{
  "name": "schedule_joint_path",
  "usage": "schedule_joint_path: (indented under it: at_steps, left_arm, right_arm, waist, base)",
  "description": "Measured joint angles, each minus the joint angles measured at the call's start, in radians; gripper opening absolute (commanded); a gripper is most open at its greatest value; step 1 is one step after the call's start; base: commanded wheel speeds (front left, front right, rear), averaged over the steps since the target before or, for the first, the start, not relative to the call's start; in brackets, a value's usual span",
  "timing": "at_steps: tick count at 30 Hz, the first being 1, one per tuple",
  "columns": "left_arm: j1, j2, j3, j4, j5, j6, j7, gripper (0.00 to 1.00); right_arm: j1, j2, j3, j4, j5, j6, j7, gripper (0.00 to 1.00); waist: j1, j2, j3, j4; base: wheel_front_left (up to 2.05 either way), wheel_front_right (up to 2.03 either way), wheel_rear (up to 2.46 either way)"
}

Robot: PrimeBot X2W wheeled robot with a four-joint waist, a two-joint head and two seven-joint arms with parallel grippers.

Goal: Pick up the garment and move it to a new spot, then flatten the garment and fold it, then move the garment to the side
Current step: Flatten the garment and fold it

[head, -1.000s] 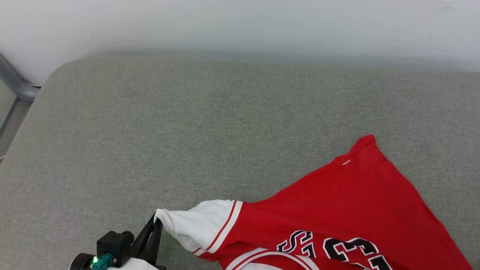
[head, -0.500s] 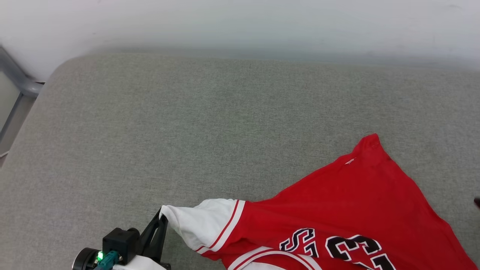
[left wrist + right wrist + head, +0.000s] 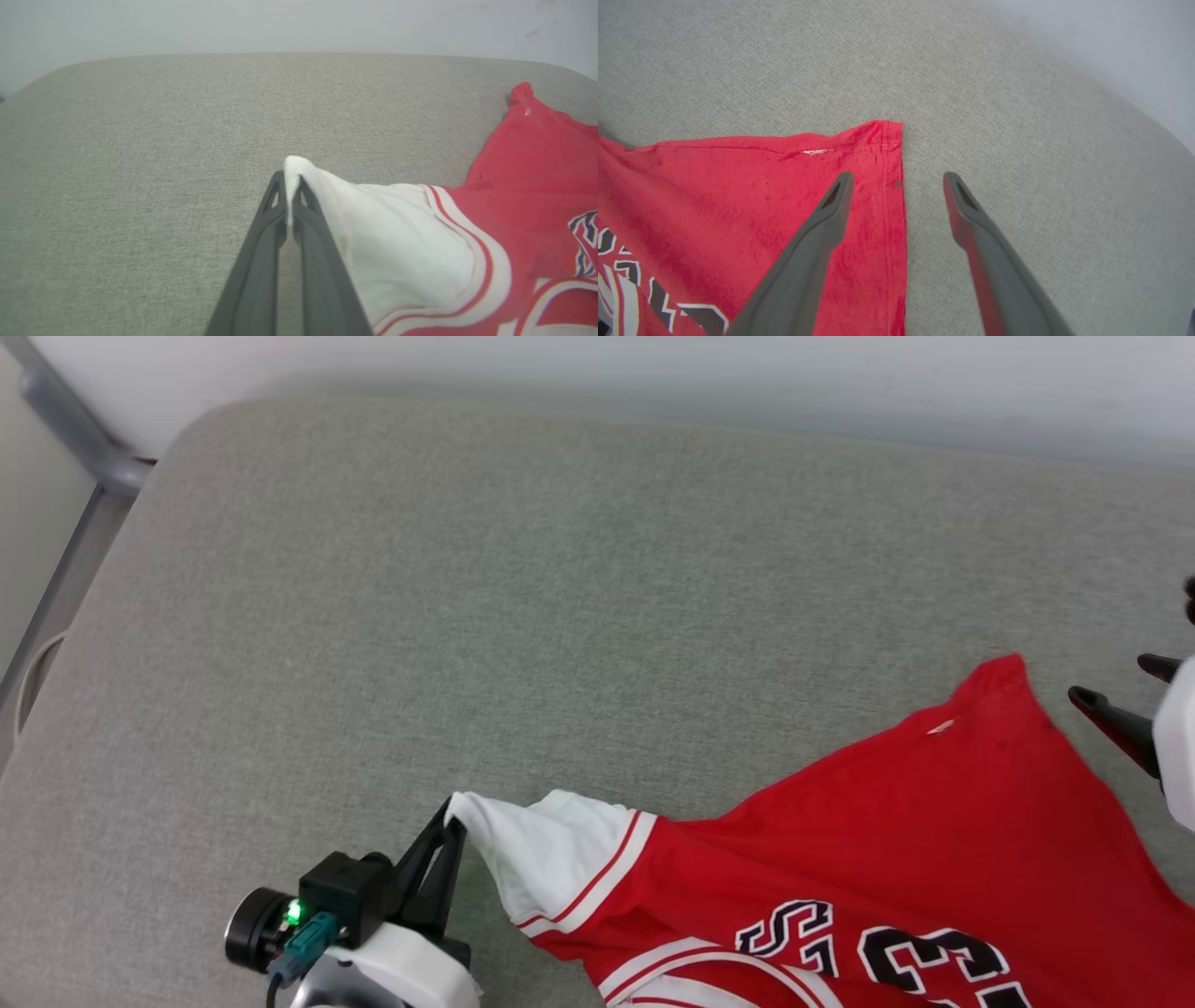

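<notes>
**The garment** (image 3: 887,840) — red body, white sleeve (image 3: 560,845), black print (image 3: 878,957) at the near edge — lies partly spread on the grey cushion (image 3: 560,569), toward the near right of the head view. Its far hem corner (image 3: 1008,674) rests flat on the cushion, free of any grip.

**Change over the last second:** the right pincer (image 3: 1109,677), at first absent from the head view, now stands at its right margin just beside that corner, jaws spread wide and holding nothing. In the right wrist view one finger hangs over red cloth and the other over bare cushion, with the hem edge between them. The left pincer (image 3: 455,810) remains clamped on the tip of the white sleeve, which rises in a small peak. The shift of the whole head view is camera motion, not garment motion.

**Reading:** the corner appears about to be gripped, so the move to a new spot looks still under way — the body still lies skewed, and no fold is made.
</notes>
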Motion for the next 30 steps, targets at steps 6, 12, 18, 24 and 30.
schedule_joint_path:
  at_steps: [6,12,18,24,30]
  left_arm:
    - [-0.042,-0.025,-0.023,0.007,0.011,-0.012,-0.009,0.0]
    - [-0.085,-0.051,-0.04,0.022,0.016,-0.026,-0.021,0.0]
    - [-0.12,-0.07,-0.05,0.044,0.023,-0.036,-0.032,0.0]
    - [-0.127,-0.075,-0.048,0.067,0.023,-0.04,-0.041,0.0]
    - [-0.138,-0.071,-0.043,0.088,0.023,-0.05,-0.045,0.0]
  right_arm:
    - [-0.161,-0.002,0.148,0.137,-0.02,0.0,0.095,1.0]
    - [-0.254,0.018,0.227,0.288,-0.021,0.0,0.112,1.0]
    - [-0.282,0.02,0.296,0.407,-0.015,0.0,0.1,1.0]
    - [-0.3,0.001,0.37,0.433,0.022,-0.002,0.051,0.0]
    - [-0.323,0.016,0.412,0.448,0.045,0.0,-0.081,0.0]
  waist:
    - [0.0,0.0,0.049,0.042]
    - [0.0001,-0.0001,0.105,0.081]
    - [-0.0001,0.0,0.148,0.114]
    - [-0.0002,-0.0001,0.16,0.111]
    - [-0.0001,0.0,0.136,0.092]
  base:
    - [0.0,0.0,0.0]
    - [0.0,0.0,0.0]
    - [0.0,0.0,0.0]
    - [0.0,0.0,0.0]
    - [0.0,0.0,0.0]
